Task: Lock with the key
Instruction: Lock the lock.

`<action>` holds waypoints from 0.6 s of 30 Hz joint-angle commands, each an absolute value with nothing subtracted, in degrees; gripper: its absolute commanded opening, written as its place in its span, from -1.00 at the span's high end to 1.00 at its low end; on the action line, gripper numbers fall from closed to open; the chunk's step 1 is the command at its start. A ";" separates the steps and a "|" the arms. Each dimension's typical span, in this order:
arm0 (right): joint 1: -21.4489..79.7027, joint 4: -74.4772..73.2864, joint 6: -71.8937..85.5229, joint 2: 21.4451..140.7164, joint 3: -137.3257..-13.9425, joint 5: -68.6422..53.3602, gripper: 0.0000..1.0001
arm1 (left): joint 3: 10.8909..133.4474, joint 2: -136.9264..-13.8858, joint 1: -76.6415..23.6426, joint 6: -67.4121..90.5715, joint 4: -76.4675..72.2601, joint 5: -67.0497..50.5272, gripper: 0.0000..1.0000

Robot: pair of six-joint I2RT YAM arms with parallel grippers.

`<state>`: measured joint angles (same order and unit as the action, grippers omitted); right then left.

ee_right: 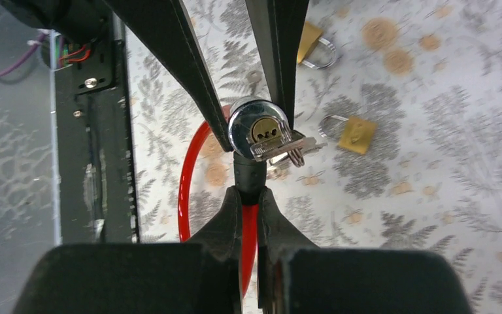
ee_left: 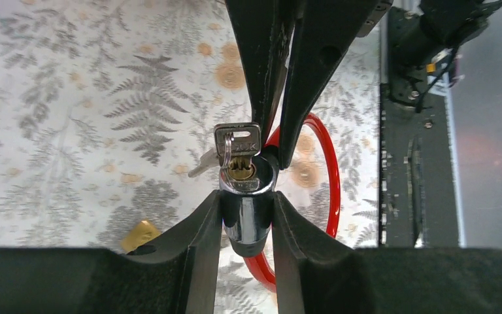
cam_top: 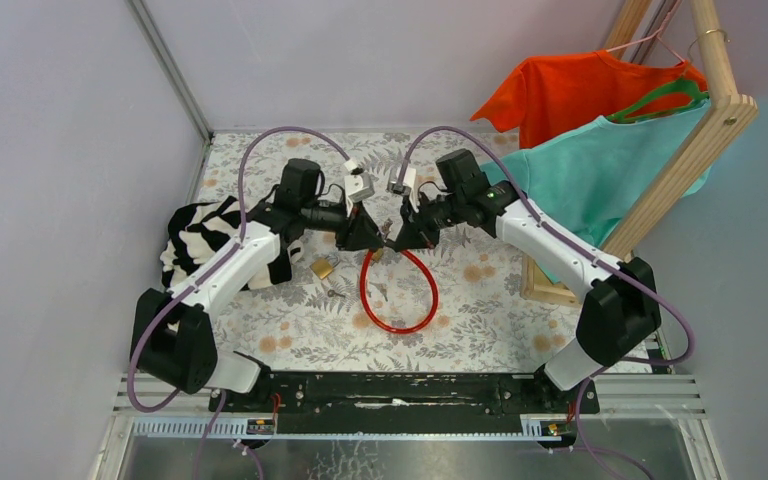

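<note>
A red cable lock [cam_top: 397,292] hangs looped above the floral table, its chrome cylinder [cam_top: 387,240] lifted between both grippers. My left gripper [cam_top: 368,232] is shut on the chrome cylinder [ee_left: 245,219], its fingertips either side of the barrel [ee_left: 246,196]. A silver key [ee_left: 237,140] on a ring sits in the brass keyhole at the cylinder's face. My right gripper [cam_top: 407,232] is shut on the black collar and red cable just behind the cylinder [ee_right: 250,191]. The key [ee_right: 281,145] and cylinder [ee_right: 259,124] also show in the right wrist view.
Brass padlocks lie on the table left of the loop [cam_top: 322,268], [ee_right: 356,134], [ee_right: 310,42]. A striped black-and-white cloth [cam_top: 205,238] lies at the left. A wooden rack [cam_top: 690,150] with orange and teal shirts stands at the right. The black base rail [cam_top: 400,390] runs along the near edge.
</note>
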<state>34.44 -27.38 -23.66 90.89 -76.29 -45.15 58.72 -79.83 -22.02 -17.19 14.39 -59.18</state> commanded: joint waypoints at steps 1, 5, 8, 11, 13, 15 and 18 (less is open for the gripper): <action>33.25 -16.45 -29.28 87.80 -79.51 -43.38 0.95 | 66.46 -81.75 -24.08 -27.94 22.87 -58.97 1.00; 32.75 -15.08 -32.72 87.21 -79.05 -41.68 0.94 | 70.19 -82.88 -25.52 -31.03 25.95 -57.24 1.00; 32.40 -13.34 -35.09 86.02 -77.24 -39.79 0.94 | 70.22 -81.95 -27.51 -33.56 26.01 -55.63 1.00; 31.77 -10.68 -35.73 84.31 -73.99 -39.47 0.95 | 69.56 -80.85 -28.73 -35.06 25.97 -54.97 1.00; 31.73 -9.06 -36.13 82.37 -70.91 -40.19 0.95 | 68.67 -79.81 -29.42 -35.39 26.09 -54.84 1.00; 31.73 -7.20 -37.09 80.11 -67.31 -40.92 0.94 | 67.60 -78.80 -30.54 -35.99 26.10 -54.23 1.00; 31.73 -4.71 -39.10 77.13 -62.18 -41.18 0.94 | 66.22 -77.53 -32.17 -36.59 26.10 -53.91 1.00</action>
